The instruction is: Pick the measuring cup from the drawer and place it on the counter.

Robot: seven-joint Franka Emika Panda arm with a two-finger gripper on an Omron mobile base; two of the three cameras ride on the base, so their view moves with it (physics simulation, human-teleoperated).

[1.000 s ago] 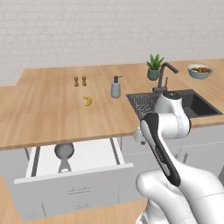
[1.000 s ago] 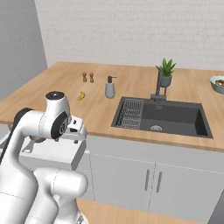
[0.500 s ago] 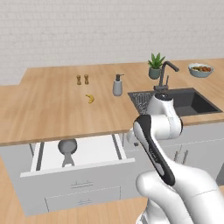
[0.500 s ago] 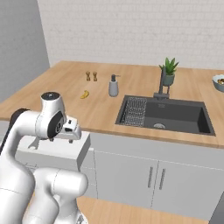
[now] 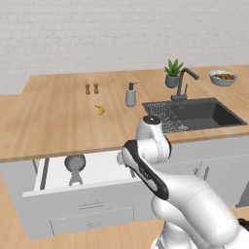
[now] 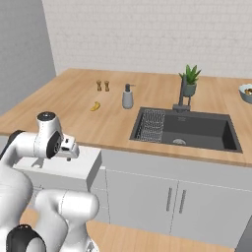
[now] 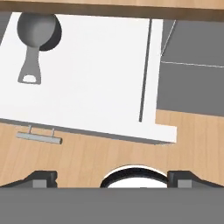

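The drawer stands pulled out under the wooden counter, its white inside showing. Near its left end lies the dark-grey measuring cup, bowl toward the counter edge and flat handle toward the drawer front. In the hand view the cup sits at the top left, with its holed handle below it. My gripper is open and empty, its fingertips wide apart. It hangs above the drawer's right part, well to the right of the cup. The hand sits over the drawer front.
On the counter are a banana, two small shakers, a grey soap dispenser, a potted plant and a fruit bowl. The dark sink with its faucet lies to the right. A lower drawer's handle shows below.
The arm has swung left from beside the sink to over the open drawer's right end. The cup and drawer have not moved.
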